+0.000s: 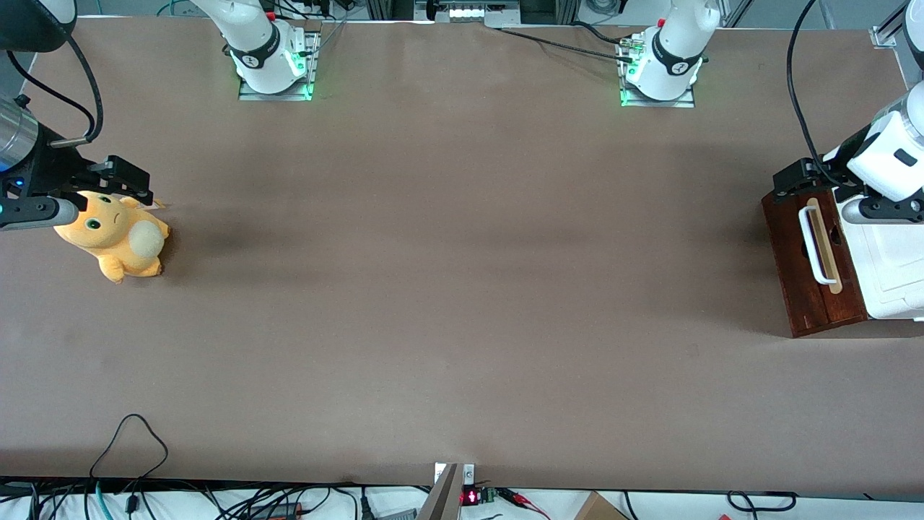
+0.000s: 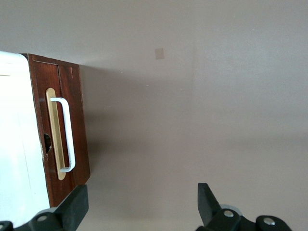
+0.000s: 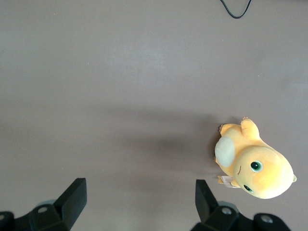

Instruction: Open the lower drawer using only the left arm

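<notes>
The dark red-brown lower drawer [image 1: 787, 249] sits shut under a white box-like top [image 1: 891, 267] at the working arm's end of the table. Its white loop handle [image 1: 812, 245] lies over a pale wood strip [image 1: 826, 242] on the front. The left arm's gripper [image 1: 794, 184] hangs above the drawer's end farther from the front camera, level with its front. In the left wrist view the gripper [image 2: 142, 195] is open with only bare table between its fingers. One finger [image 2: 77, 204] is beside the corner of the drawer front [image 2: 79, 125], apart from the handle [image 2: 67, 134].
An orange plush toy [image 1: 115, 238] lies under the parked arm's gripper at that arm's end of the table. Both arm bases [image 1: 660, 68] stand along the table edge farthest from the front camera. A black cable loop [image 1: 130, 440] lies near the nearest edge.
</notes>
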